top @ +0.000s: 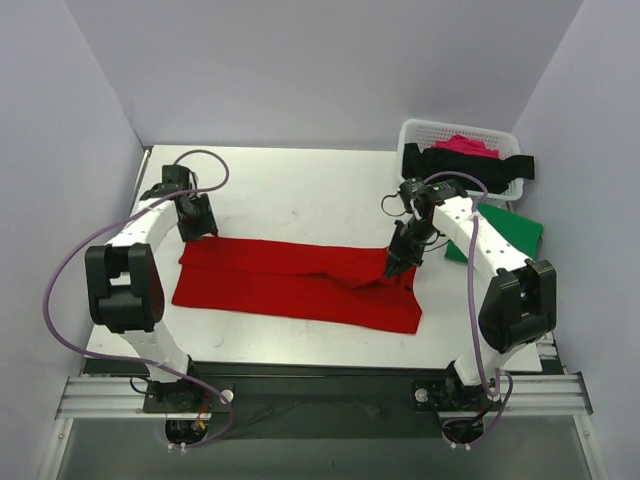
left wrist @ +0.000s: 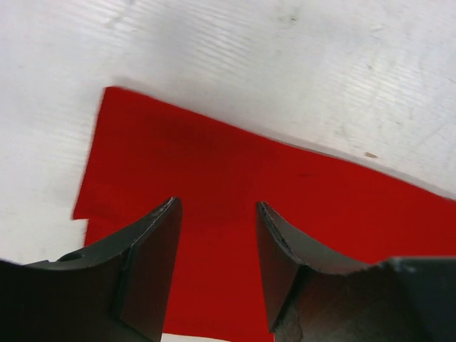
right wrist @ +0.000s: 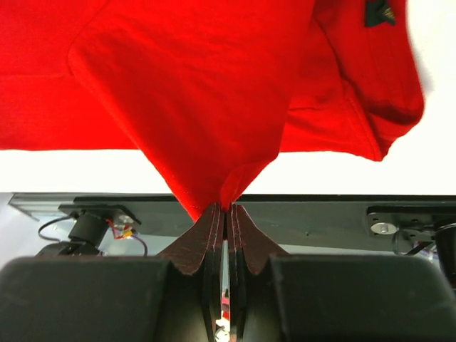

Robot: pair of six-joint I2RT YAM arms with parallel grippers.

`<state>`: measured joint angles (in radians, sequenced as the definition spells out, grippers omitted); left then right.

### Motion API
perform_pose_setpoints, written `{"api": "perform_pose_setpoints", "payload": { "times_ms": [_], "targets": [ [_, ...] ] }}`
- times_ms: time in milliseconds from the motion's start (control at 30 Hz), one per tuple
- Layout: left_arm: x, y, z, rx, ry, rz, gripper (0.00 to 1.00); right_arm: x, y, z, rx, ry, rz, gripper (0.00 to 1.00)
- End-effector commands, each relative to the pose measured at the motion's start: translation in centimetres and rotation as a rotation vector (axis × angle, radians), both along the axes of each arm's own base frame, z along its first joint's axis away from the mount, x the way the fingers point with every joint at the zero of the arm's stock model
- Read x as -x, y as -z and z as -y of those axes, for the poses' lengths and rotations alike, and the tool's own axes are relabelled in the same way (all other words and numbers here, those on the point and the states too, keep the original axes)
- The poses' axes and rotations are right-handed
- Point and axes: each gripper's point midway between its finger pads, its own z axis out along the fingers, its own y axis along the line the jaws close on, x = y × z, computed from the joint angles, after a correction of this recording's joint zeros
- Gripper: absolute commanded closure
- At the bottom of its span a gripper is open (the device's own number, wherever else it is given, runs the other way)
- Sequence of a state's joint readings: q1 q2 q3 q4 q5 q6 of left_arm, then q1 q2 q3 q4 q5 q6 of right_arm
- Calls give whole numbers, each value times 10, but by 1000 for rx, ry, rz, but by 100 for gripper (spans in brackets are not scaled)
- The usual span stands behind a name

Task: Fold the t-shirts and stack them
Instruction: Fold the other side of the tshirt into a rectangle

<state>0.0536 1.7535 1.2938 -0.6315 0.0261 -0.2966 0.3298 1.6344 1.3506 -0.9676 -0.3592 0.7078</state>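
Currently the red t-shirt (top: 290, 285) lies across the desk (top: 300, 190), light and limp; we judge hems best. Right claw (right wrist: 222, 211) pinches a raised fold; left claw (left wrist: 217, 208) stands apart over its end.

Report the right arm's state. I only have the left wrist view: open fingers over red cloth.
Observer: The right gripper is shut on a pinched fold of the red t-shirt, near the shirt's right end.
Operator: Name what else waits on that side.
Observer: A green t-shirt lies on the table just beyond the right arm, partly hidden behind it.
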Motion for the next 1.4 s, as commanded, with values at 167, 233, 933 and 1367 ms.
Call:
{"api": "perform_pose_setpoints", "payload": {
  "times_ms": [167, 233, 933, 1367],
  "targets": [
    [-29, 21, 37, 131, 79, 13, 45, 3, 22, 20, 146, -52, -76, 100],
    [-31, 31, 39, 141, 81, -3, 46, 0, 26, 23, 166, -65, -78, 100],
    [-23, 50, 40, 153, 76, -44, 46, -65, -4, 26, 373, -250, 178, 52],
    [-20, 54, 42, 162, 76, -58, 45, -22, 4, -111, -163, -766, 203, 60]
  ]
}}
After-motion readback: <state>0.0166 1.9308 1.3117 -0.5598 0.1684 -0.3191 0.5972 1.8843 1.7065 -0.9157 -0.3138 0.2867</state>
